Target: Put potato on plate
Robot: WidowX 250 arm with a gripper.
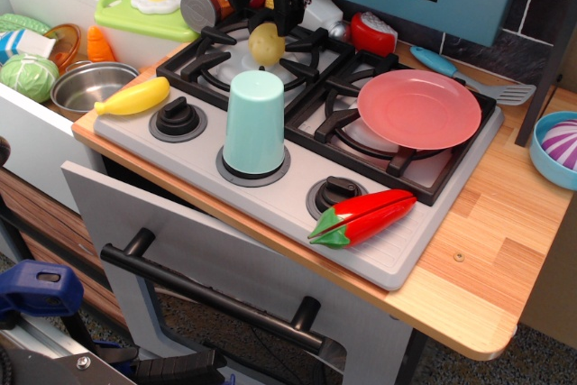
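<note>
The small tan potato (267, 43) sits on the black grate of the back-left burner, just behind the upturned mint-green cup (254, 122). My black gripper (263, 15) hangs directly above the potato, fingers spread apart to either side, the right fingertip (288, 17) close to the potato's top. It looks open and holds nothing. The salmon-pink plate (419, 107) lies flat on the right burner, with nothing on it, well to the right of the gripper.
A red pepper (362, 216) lies at the stove's front edge. A yellow banana (133, 97) lies at the front left. A blue bowl (555, 147) stands far right, a blue spatula (469, 75) behind the plate. A metal bowl (90, 86), cans and toy food crowd the left.
</note>
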